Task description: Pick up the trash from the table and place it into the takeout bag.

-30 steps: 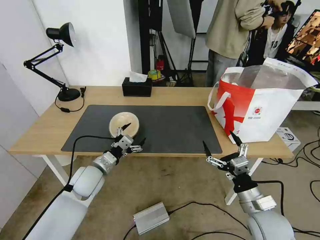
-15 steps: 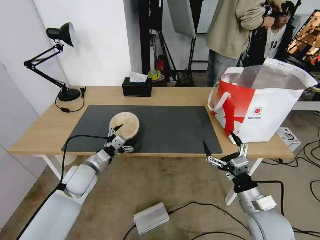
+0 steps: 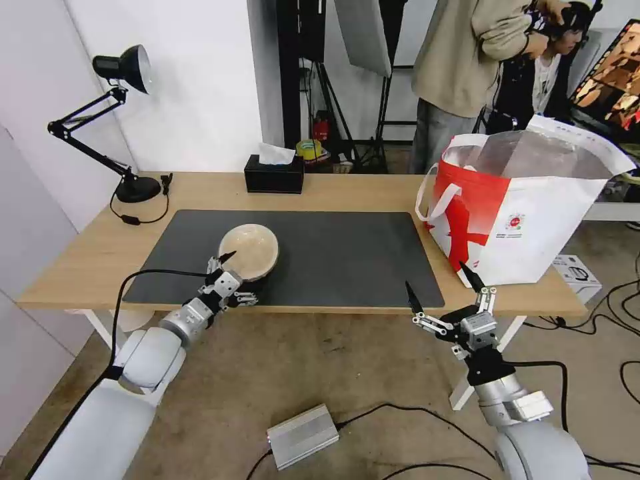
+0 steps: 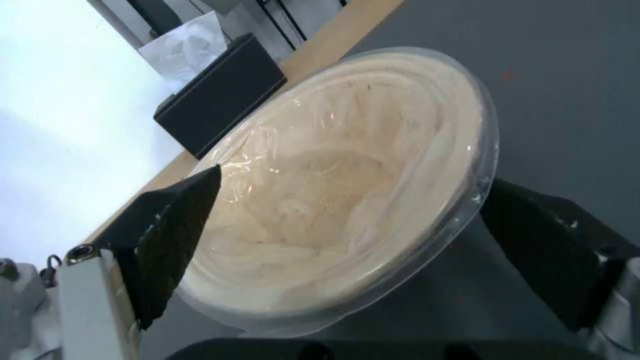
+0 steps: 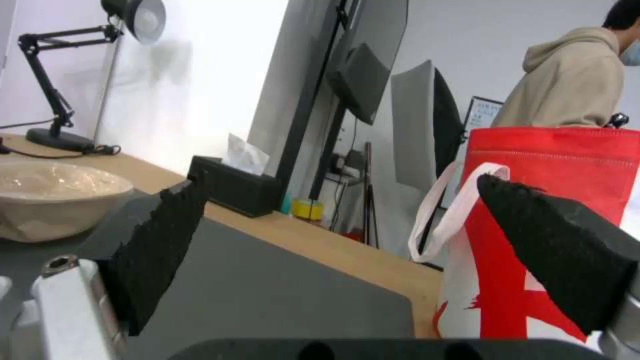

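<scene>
The left gripper [image 3: 233,280] has its fingers spread on either side of the beige bowl [image 3: 249,251], not yet pressing its rim — the bowl sits tilted just ahead of the gripper on the dark mat [image 3: 347,253], and in the left wrist view its clear rim [image 4: 373,280] lies between the two pads [image 4: 177,235]. The likely trouble is a thin, slick rim slipping from the pads as they close, or the tilted bowl skidding away across the mat. The right gripper [image 3: 445,293] hangs open off the tabletop [image 3: 360,190] edge, with the takeout bag [image 3: 527,227] just beyond it — a long carry, and the bag's high wall could catch the bowl.
</scene>
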Tool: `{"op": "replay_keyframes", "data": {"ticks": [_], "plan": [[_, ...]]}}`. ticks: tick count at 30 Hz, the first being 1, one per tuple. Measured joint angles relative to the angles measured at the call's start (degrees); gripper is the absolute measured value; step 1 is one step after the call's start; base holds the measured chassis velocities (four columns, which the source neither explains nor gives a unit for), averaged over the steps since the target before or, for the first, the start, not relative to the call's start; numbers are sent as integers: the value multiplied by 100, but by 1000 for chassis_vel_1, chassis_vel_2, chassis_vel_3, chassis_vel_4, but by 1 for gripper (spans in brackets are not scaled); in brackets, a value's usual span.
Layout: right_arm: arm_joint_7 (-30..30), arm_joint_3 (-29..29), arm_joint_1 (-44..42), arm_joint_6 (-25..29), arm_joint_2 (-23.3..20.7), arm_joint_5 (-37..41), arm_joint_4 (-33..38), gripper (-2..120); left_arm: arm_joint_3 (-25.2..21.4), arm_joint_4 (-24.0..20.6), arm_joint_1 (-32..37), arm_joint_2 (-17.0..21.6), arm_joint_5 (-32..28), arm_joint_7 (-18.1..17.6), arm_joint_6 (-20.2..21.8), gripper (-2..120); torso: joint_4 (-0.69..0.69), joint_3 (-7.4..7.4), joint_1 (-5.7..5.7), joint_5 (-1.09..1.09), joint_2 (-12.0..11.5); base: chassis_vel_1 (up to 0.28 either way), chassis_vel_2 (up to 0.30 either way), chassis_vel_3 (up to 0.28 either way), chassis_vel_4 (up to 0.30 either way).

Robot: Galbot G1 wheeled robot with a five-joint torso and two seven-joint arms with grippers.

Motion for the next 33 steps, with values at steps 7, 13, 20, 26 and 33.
{"op": "replay_keyframes", "data": {"ticks": [7, 13, 20, 26, 33], "plan": [[0, 0, 0, 0, 0, 0, 0, 100, -12, 34, -91, 71, 2, 131, 49, 100, 0, 0, 0, 0, 0, 0, 0, 0, 0], [0, 0, 0, 0, 0, 0, 0, 100, 38, 133, -211, 183, -15, 231, 75, 100, 0, 0, 0, 0, 0, 0, 0, 0, 0], [0, 0, 0, 0, 0, 0, 0, 100, 207, 370, -472, 329, -67, 344, 94, 100, -1, 0, 1, 0, 0, 0, 0, 0, 0], [0, 0, 0, 0, 0, 0, 0, 100, 289, 524, -534, 375, -64, 396, 46, 100, 0, 0, 1, 0, -1, 0, 0, 0, 0], [0, 0, 0, 1, 0, 0, 0, 100, 319, 589, -589, 384, -37, 406, 12, 100, 0, 0, 1, 0, -1, 0, 0, 0, 0]]}}
